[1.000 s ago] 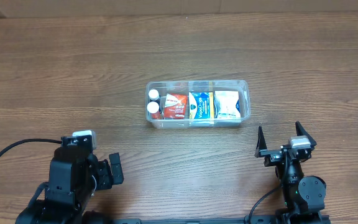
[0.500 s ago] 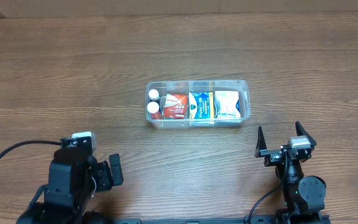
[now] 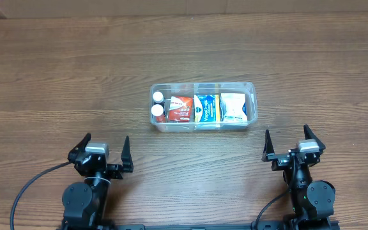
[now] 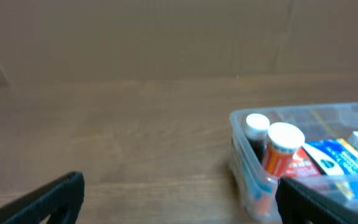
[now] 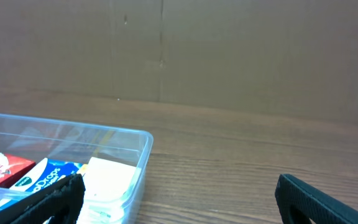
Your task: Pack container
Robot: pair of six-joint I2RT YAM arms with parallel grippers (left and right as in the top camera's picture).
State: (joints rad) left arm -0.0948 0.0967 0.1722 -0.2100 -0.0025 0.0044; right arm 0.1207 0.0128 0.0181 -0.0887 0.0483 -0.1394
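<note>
The clear plastic container [image 3: 253,96] sits at the table's middle. It holds two white-capped bottles, one orange and one dark, a red box [image 3: 180,109], a blue box [image 3: 205,108] and a white pack [image 3: 234,107]. My left gripper [image 3: 104,152] is open and empty near the front edge, left of the container. My right gripper [image 3: 291,145] is open and empty at the front right. The left wrist view shows the container's left end [image 4: 244,165] with the bottles [image 4: 281,149] between open fingers [image 4: 179,199]. The right wrist view shows the container's right end [image 5: 143,163] beside its open fingers [image 5: 179,199].
A brown cardboard wall [image 4: 166,37] backs the wooden table [image 3: 62,76]. A black cable [image 3: 27,191] trails from the left arm at the front left.
The left arm has swung from a turned, tilted pose at the front left to a straight, forward-facing pose with its open fingers toward the container. The right arm has not moved.
</note>
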